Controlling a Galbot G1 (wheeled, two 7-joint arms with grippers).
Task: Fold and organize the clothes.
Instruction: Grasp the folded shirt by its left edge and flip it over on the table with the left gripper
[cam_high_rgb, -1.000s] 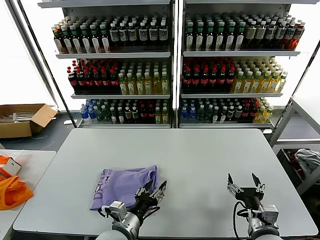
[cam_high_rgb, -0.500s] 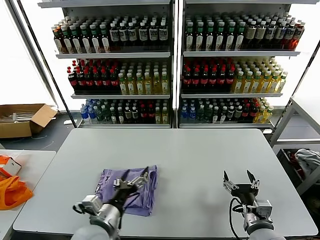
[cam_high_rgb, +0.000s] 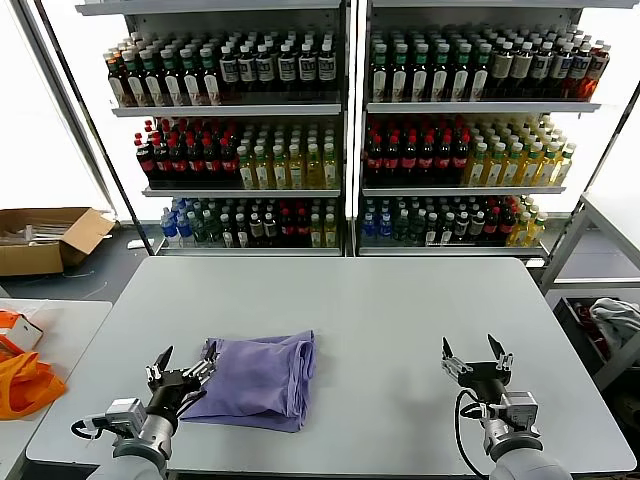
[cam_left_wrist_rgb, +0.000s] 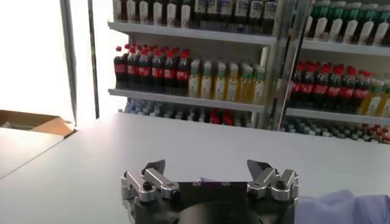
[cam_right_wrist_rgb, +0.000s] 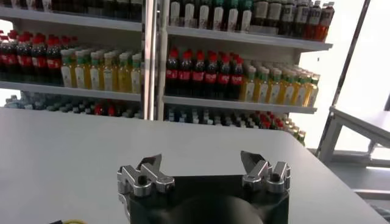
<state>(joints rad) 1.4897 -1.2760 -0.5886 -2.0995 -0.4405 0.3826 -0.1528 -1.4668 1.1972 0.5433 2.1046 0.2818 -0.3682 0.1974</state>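
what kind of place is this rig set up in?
Likely a mock retail or convenience-store bay: shelving packed with rows of drink bottles behind a grey table, where a folded lavender shirt lies. A cardboard box sits on the floor.

One folded lavender garment (cam_high_rgb: 258, 382) is counted on one grey table (cam_high_rgb: 400, 310); whether it holds more than one shirt cannot be told. Two grippers are seen, left (cam_high_rgb: 183, 373) and right (cam_high_rgb: 475, 358). Two bottle shelving units (cam_high_rgb: 345, 120), one cardboard box (cam_high_rgb: 40, 238) and one orange bag (cam_high_rgb: 22, 385) are noted.
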